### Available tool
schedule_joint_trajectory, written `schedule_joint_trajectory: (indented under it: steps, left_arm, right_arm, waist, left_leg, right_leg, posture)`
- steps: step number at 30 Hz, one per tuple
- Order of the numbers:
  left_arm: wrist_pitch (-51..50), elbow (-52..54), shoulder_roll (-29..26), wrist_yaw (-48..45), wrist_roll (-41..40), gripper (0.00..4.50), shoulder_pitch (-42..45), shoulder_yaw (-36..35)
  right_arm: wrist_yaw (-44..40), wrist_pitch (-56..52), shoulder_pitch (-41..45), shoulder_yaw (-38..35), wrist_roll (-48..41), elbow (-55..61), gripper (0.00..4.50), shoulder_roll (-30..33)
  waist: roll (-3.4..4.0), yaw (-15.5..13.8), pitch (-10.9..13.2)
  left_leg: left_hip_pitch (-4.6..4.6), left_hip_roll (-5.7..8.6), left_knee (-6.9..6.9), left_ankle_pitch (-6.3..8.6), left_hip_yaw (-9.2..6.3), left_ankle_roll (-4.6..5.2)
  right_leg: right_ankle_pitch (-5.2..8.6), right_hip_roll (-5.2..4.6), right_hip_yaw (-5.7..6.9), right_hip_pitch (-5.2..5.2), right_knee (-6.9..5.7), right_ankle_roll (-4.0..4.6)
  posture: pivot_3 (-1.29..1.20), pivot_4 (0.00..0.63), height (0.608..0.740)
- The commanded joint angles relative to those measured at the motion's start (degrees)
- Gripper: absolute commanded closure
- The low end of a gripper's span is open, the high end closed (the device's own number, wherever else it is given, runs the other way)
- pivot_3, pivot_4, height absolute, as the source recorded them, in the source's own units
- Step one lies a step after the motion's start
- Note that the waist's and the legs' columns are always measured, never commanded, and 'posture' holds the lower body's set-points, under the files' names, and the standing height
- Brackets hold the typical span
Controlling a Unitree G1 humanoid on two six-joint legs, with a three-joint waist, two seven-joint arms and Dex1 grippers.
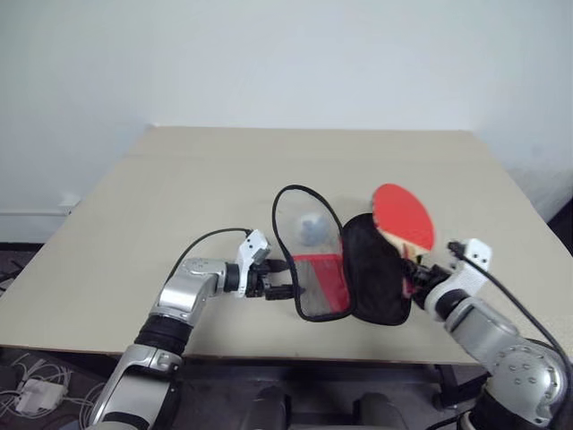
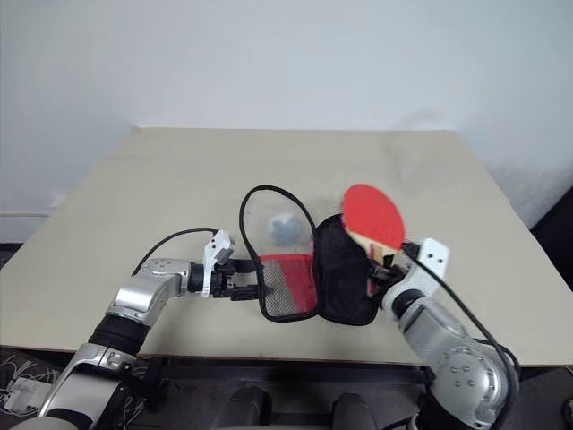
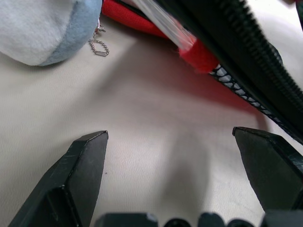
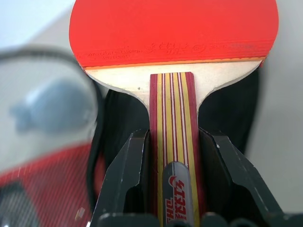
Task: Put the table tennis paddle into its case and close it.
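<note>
Paddle [image 1: 403, 213] held by its handle in right end effector [image 4: 174, 156], fingers clamped on the wood, red face raised above the open case [image 1: 354, 269] on the worktop [image 1: 179, 179]. Left end effector [image 1: 279, 278] sits at the case's clear flap, fingers spread wide, gripping nothing. Best to tip the blade down into the black half, head first, while left steadies the flap

You see the table tennis paddle [image 1: 403, 215], red face and striped wooden handle, raised just above the case [image 1: 345, 264], which lies unzipped on the bench, lid propped up.
</note>
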State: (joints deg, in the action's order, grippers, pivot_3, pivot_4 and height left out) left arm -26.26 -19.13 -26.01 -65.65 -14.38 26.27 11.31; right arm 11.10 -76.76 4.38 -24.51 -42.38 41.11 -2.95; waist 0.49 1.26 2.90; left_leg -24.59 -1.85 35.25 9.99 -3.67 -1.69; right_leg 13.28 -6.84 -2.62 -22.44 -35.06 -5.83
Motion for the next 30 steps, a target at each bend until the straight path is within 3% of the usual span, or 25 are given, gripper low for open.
schedule_joint_trajectory:
  steps: [1, 6, 14, 30]
  left_arm:
    - [0.2, -0.4, 0.3, -0.1, 0.3, 0.0, 1.8, 0.1]
    - [-0.2, 0.0, -0.2, -0.4, 0.3, 0.0, 1.5, 0.1]
    - [-0.1, -0.1, -0.4, -0.2, 0.7, 0.0, 1.6, 0.2]
    - [-0.4, 0.7, -1.0, 0.1, 0.6, 0.0, 1.4, -0.3]
  right_arm:
    - [0.7, 2.8, -1.4, 3.1, 1.9, 1.7, 3.31, -1.0]
    - [0.9, 3.2, -2.7, 5.5, 2.4, 1.9, 3.31, -2.8]
    - [-1.2, 2.4, -4.9, 10.8, 2.8, 1.5, 3.31, -0.7]
    - [-1.1, 8.6, -5.0, 11.6, 8.3, -1.3, 3.31, 1.2]
  waist:
    - [0.0, 0.0, 0.0]
    - [0.02, 0.1, 0.0]
    - [0.02, 0.2, 0.0]
    - [0.01, 0.1, 0.0]
  left_leg:
    - [0.0, 0.0, -0.01, 0.0, 0.0, 0.0]
    - [0.01, 0.0, -0.04, 0.0, 0.0, 0.0]
    - [0.01, -0.03, -0.08, 0.0, 0.0, 0.0]
    - [0.01, -0.05, -0.08, 0.0, 0.0, 0.0]
  right_leg:
    - [0.0, 0.0, 0.0, 0.0, 0.0, 0.0]
    - [-0.02, 0.01, 0.0, -0.04, -0.01, 0.02]
    - [-0.02, 0.02, 0.02, -0.05, 0.02, 0.03]
    - [-0.04, 0.02, 0.05, -0.04, 0.03, 0.04]
  posture:
    - [0.0, 0.0, 0.74]
    - [0.0, 0.0, 0.74]
    - [0.0, 0.0, 0.74]
    - [0.0, 0.0, 0.74]
